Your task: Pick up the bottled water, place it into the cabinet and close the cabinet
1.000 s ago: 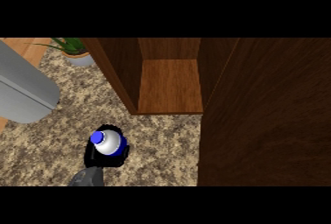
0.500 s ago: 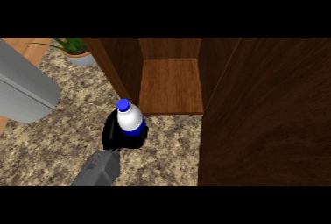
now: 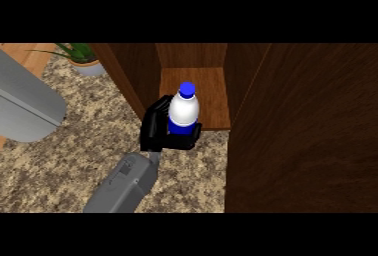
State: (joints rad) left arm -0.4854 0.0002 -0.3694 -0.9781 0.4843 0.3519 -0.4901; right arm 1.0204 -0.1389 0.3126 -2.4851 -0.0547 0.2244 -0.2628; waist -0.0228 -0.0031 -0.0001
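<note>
Gripping one blue-capped white plastic water bottle [image 3: 183,111], one black hand [image 3: 159,131] curls its fingers around it at the brown wooden cabinet's [image 3: 199,95] open front.

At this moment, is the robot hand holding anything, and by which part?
Yes. The robot hand is curled round the bottled water, gripping its lower body; the blue cap and upper part stand free above the fingers.

A speckled granite counter [image 3: 52,170] filled the lower left. A potted plant [image 3: 83,59] with thin green leaves stood in a pale pot at the upper left, near the counter's far edge. A large grey rounded object [image 3: 26,102] lay along the left side.
</note>
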